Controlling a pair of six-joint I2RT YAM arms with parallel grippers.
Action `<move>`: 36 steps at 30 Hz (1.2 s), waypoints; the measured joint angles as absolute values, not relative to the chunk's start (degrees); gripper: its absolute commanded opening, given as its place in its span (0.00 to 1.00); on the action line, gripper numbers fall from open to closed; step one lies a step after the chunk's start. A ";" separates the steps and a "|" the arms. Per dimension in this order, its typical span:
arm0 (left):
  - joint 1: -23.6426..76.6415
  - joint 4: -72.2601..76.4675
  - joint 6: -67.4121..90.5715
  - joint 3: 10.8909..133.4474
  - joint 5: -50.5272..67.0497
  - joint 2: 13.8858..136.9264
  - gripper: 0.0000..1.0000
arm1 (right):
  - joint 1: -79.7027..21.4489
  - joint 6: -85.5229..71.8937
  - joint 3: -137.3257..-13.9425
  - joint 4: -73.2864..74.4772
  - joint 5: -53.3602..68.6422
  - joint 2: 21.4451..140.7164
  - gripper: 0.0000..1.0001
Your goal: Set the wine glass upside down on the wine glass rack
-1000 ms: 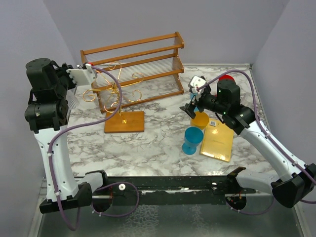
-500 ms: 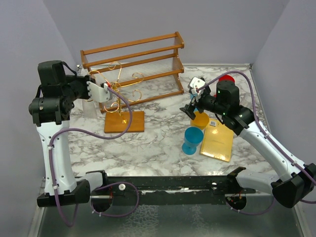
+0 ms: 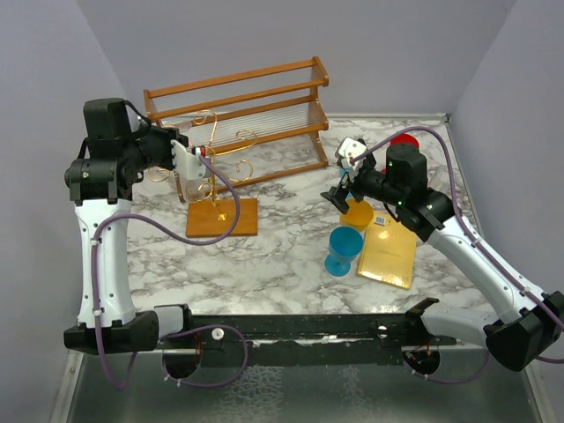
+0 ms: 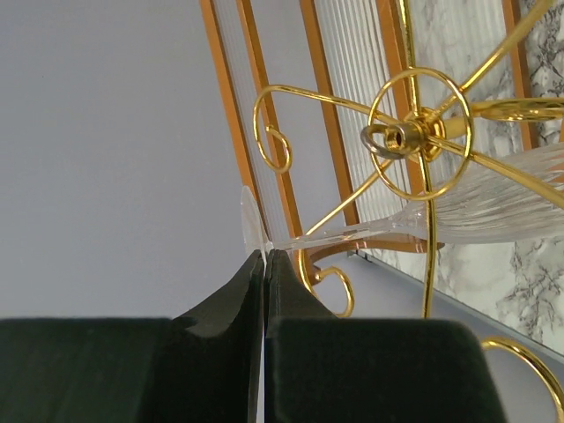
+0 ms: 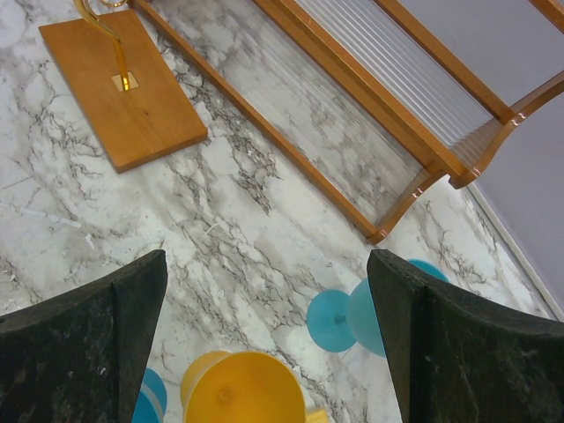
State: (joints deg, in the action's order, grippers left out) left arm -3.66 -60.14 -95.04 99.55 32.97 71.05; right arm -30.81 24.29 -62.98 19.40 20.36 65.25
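— Marble desk point(image 3: 282, 256) from above: where's the left hand point(image 3: 199, 159)?
— Up among the gold loops of the wine glass rack point(image 3: 214, 181). Right hand point(image 3: 344, 182) hangs over a yellow cup point(image 3: 357, 214).
— Left wrist?
— Fingers clenched on the foot of the wine glass point(image 4: 476, 207); bowl sideways among the rack's arms.
— Right wrist?
— Fingers spread wide, released.

The wine glass rack point(image 3: 222, 217) stands before the shelf point(image 3: 273, 110) (goblet point(image 3: 344, 249) well right).
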 measured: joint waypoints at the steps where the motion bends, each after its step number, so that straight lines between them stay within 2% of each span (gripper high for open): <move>1: -3.51 -59.29 -94.65 99.35 33.06 71.37 0.00 | -30.81 24.29 -62.98 19.40 20.36 65.25 0.95; 6: -2.83 -54.74 -92.62 97.56 31.94 72.55 0.00 | -30.81 24.29 -62.98 19.40 20.34 65.25 0.95; 18: -2.48 -46.72 -87.61 93.86 21.23 72.82 0.00 | -30.81 24.32 -62.98 19.40 20.34 65.25 0.95; 36: -2.48 -42.41 -80.97 93.38 18.04 72.51 0.02 | -30.81 24.32 -62.94 19.40 20.34 65.25 0.95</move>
